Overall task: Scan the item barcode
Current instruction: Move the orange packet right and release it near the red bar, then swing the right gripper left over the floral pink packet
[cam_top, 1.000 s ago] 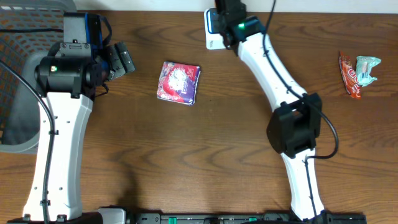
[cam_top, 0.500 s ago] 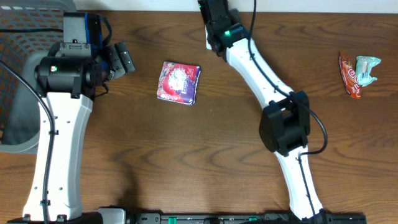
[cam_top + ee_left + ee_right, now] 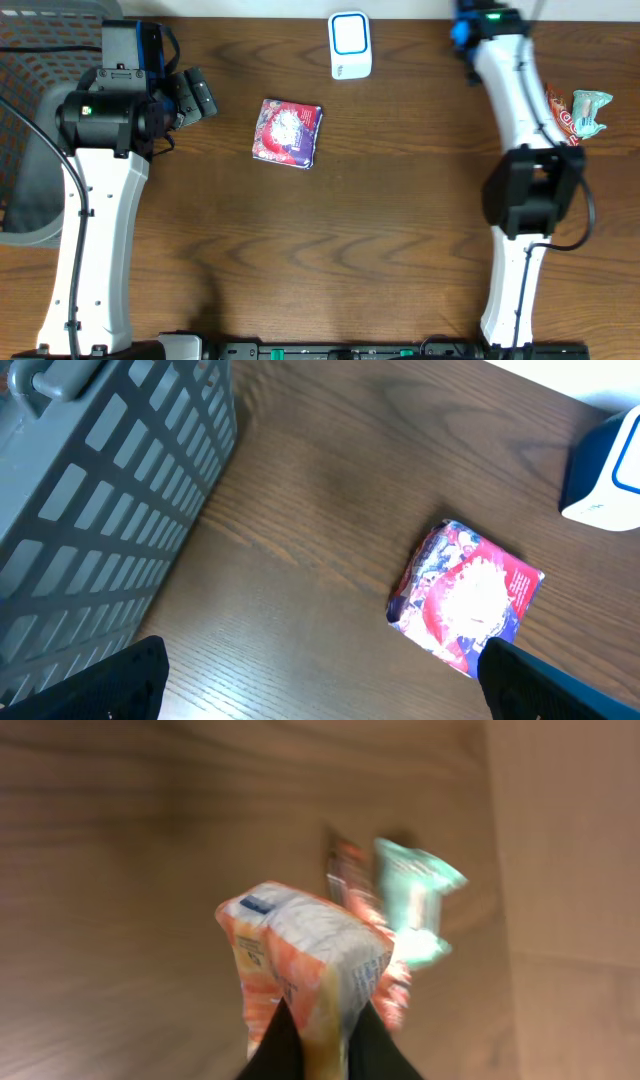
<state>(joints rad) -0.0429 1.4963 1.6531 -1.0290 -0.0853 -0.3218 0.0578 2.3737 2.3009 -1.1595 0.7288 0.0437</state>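
Observation:
In the right wrist view my right gripper [image 3: 322, 1055] is shut on an orange and white packet [image 3: 310, 960], its two black fingertips pinching the lower edge. The overhead view shows that arm's end [image 3: 485, 22] reaching to the table's back right. The white and blue scanner [image 3: 350, 45] stands at the back centre, uncovered. A purple and red packet [image 3: 289, 132] lies flat left of centre, also seen as the packet [image 3: 465, 600] in the left wrist view. My left gripper [image 3: 325, 700] hangs open just left of that packet, holding nothing.
A red wrapper [image 3: 562, 118] and a teal wrapper [image 3: 590, 110] lie at the right edge, above and to the right of the held packet in the right wrist view. A grey slatted basket [image 3: 20, 120] stands at the far left, close to the left arm.
My right arm has swung from over the scanner to the back right, carrying the orange packet. The scanner now shows in full. The left arm has not moved.

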